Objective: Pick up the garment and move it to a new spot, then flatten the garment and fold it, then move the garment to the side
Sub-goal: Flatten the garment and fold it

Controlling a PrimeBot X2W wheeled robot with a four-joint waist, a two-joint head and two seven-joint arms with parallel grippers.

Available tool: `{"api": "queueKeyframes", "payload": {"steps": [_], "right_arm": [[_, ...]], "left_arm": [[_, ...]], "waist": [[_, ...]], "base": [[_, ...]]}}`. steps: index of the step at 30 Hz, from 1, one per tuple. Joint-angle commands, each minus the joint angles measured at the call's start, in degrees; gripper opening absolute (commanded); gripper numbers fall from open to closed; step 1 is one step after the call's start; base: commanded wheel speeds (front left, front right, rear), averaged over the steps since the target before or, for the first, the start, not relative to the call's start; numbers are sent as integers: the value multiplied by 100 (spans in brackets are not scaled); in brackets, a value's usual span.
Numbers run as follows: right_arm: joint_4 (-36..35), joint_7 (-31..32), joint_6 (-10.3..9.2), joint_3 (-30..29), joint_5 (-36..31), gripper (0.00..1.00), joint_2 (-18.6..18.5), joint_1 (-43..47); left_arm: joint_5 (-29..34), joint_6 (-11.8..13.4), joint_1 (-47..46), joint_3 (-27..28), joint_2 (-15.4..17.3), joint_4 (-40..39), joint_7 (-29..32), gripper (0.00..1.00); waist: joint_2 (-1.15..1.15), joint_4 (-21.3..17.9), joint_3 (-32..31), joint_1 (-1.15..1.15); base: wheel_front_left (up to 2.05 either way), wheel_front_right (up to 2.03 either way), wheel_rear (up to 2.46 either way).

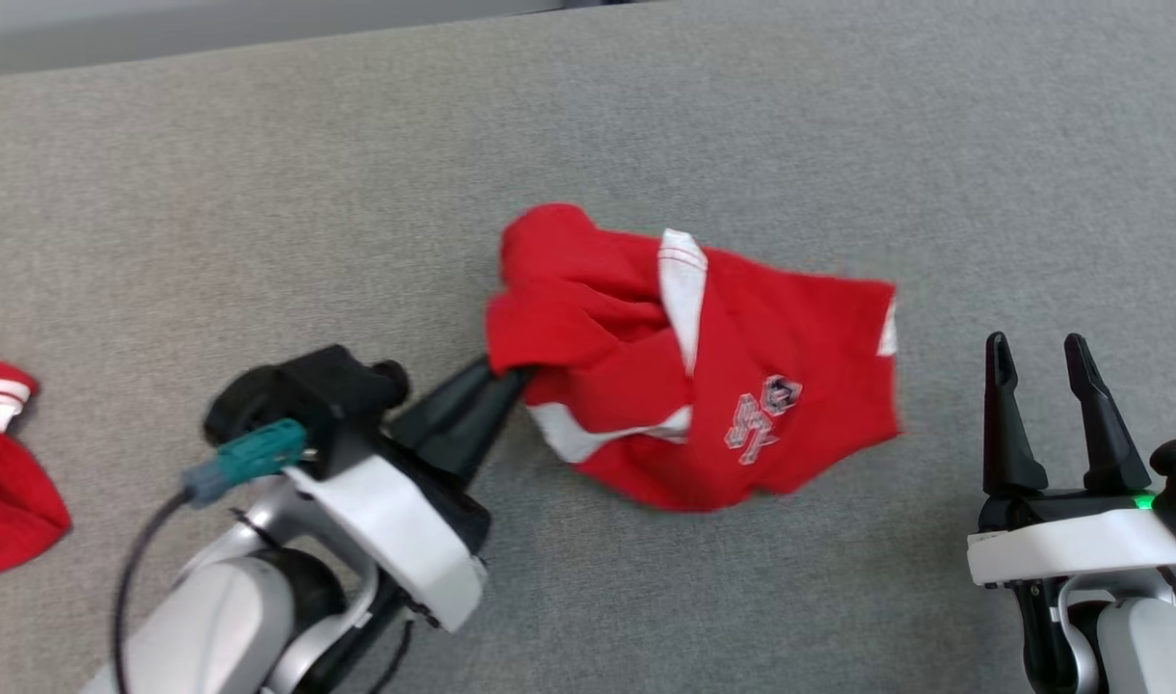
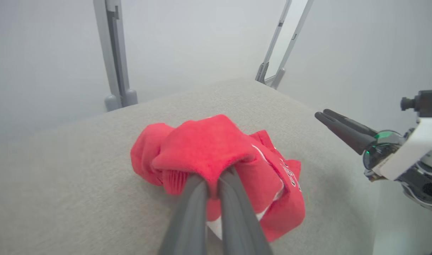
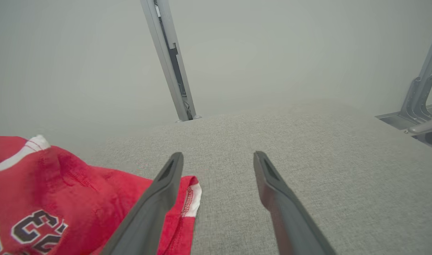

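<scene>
One garment [image 1: 742, 328], print unclear, lay central on the surface [image 1: 260, 193], clamped by the left gripper [image 1: 521, 376]; the right gripper [image 1: 1036, 352] gaped beside it.

A red garment [image 1: 771, 328] with white bands and trim is seen crumpled on the grey cloth-covered counter [image 1: 260, 193], near the middle of the head view. A printed emblem in dark, white-edged characters is turned upward on its lower right part. The left side is bunched into thick folds, and one fold at that edge is pinched between the closed fingers of the left hand [image 1: 516, 378]. In the left wrist view that fold is arched as a hump over the fingertips. A white-hemmed, red-stitched corner is laid flat at the right side.
</scene>
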Motion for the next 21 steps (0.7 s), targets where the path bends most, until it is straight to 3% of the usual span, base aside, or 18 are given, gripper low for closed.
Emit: {"api": "queueKeyframes", "payload": {"steps": [1, 7, 11, 19, 20, 21], "right_arm": [[-7, 16, 1, -14, -27, 100, -25, -24], [17, 70, 1, 2, 30, 100, -28, -19], [42, 87, 1, 21, 68, 100, -28, -43], [130, 140, 1, 83, 110, 100, -28, -93], [133, 143, 1, 76, 101, 100, -27, -83], [136, 147, 1, 63, 90, 100, -27, -68]], "left_arm": [[76, 137, 70, 180, 144, -248, 34, 0], [277, 676, 280, 716, 536, -897, 90, 0], [245, 826, 534, 731, 538, -784, 92, 0], [63, 722, 523, 473, -139, 921, -479, 0], [41, 741, 509, 500, -233, 1062, -612, 35], [56, 755, 500, 502, -296, 1181, -719, 100]], "waist": [[0, 141, -86, 0], [0, 273, -125, 0], [0, 291, -113, 0], [0, 222, -141, 0], [0, 221, -156, 0], [0, 223, -179, 0]], "base": [[0, 0, 0], [0, 0, 0], [0, 0, 0], [0, 0, 0], [0, 0, 0], [0, 0, 0]]}}
